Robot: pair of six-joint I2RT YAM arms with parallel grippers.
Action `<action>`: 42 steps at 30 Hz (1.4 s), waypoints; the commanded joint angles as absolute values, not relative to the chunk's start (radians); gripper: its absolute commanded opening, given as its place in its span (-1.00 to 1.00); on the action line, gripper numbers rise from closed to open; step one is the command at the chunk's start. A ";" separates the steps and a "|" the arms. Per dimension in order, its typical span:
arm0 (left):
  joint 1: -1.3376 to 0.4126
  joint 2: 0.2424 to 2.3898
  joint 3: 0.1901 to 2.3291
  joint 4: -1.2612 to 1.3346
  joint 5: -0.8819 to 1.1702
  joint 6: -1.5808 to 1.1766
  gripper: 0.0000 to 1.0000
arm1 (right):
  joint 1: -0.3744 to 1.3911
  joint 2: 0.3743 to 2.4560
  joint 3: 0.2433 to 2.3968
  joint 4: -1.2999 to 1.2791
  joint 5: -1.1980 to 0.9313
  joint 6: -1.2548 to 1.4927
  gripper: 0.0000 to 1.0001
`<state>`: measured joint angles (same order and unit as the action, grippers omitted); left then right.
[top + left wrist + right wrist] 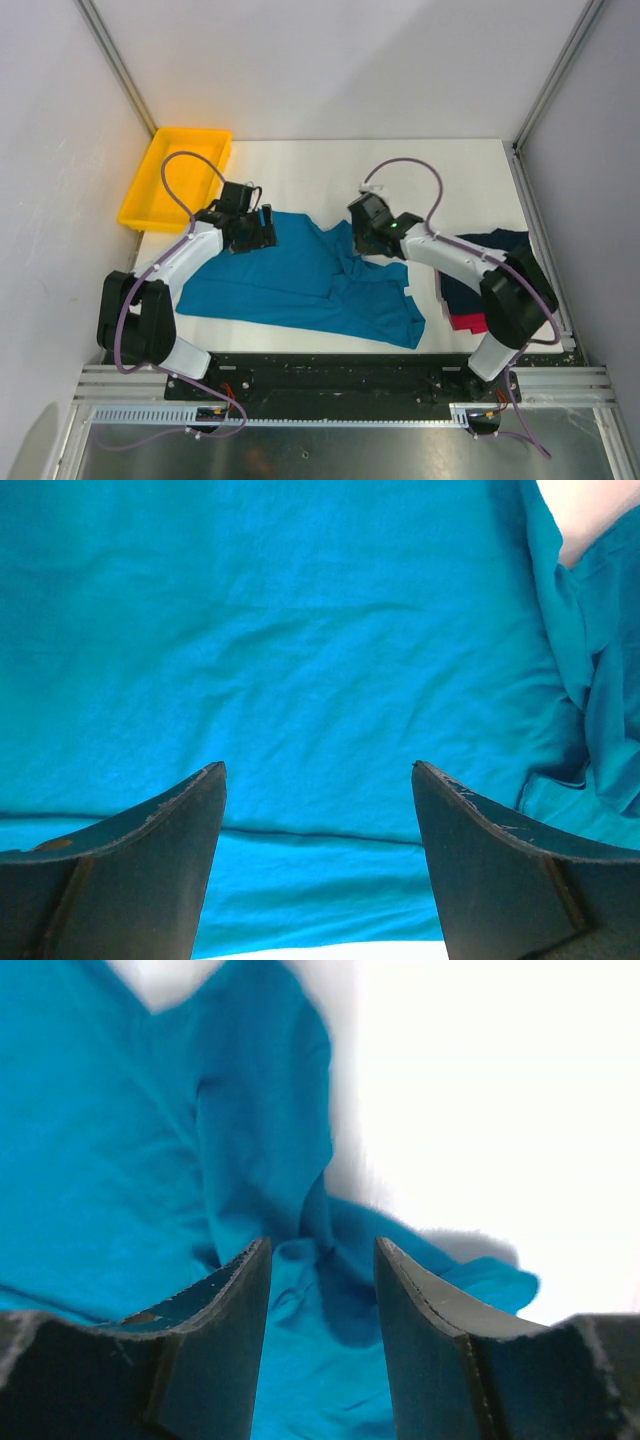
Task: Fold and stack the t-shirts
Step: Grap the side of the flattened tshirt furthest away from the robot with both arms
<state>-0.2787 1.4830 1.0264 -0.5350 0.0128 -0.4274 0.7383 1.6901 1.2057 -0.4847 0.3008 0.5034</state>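
The teal-blue t-shirt point(300, 285) lies spread and partly rumpled across the middle of the white table point(330, 170). My left gripper point(264, 230) hangs open over its upper left edge. In the left wrist view the jaws point(318, 770) stand wide apart above flat teal cloth point(300, 630) with a hem seam. My right gripper point(366, 244) is over the shirt's bunched upper right part. In the right wrist view it point(322, 1245) is open with a rumpled fold of teal cloth point(310, 1290) between the fingers, not pinched. The dark navy t-shirt point(492, 262) lies at the right on the red-pink one point(468, 322).
A yellow plastic tray point(160, 200) sits at the back left corner of the table. Grey walls and metal frame posts close in the left, right and back sides. The arm bases stand at the near edge.
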 commanded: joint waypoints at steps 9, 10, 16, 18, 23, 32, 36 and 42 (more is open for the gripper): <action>-0.270 1.462 1.014 -0.506 0.037 -0.404 0.59 | 0.530 1.781 1.244 -0.296 0.093 0.523 0.02; -0.270 1.463 1.014 -0.505 0.037 -0.404 0.59 | 0.528 1.798 1.248 -0.283 0.080 0.521 0.04; -0.268 1.467 1.014 -0.504 0.041 -0.402 0.59 | 0.527 1.869 1.261 -0.220 0.022 0.532 0.14; -0.267 1.467 1.013 -0.503 0.041 -0.402 0.59 | 0.526 1.890 1.269 -0.213 0.015 0.536 0.15; -0.266 1.466 1.012 -0.504 0.041 -0.401 0.59 | 0.523 1.939 1.295 -0.205 -0.013 0.553 0.08; -0.263 1.466 1.011 -0.502 0.044 -0.402 0.59 | 0.521 2.001 1.351 -0.212 -0.043 0.583 -0.47; -0.263 1.465 1.011 -0.503 0.044 -0.402 0.59 | 0.521 1.997 1.378 -0.250 0.014 0.581 -0.84; -0.262 1.471 1.008 -0.503 0.048 -0.404 0.60 | 0.520 1.993 1.483 -0.348 0.175 0.529 -1.00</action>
<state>-0.2687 1.4830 1.0134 -0.5251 0.0319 -0.4252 0.5255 1.9903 1.3846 -0.2955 0.0490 0.5674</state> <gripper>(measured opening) 0.798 0.016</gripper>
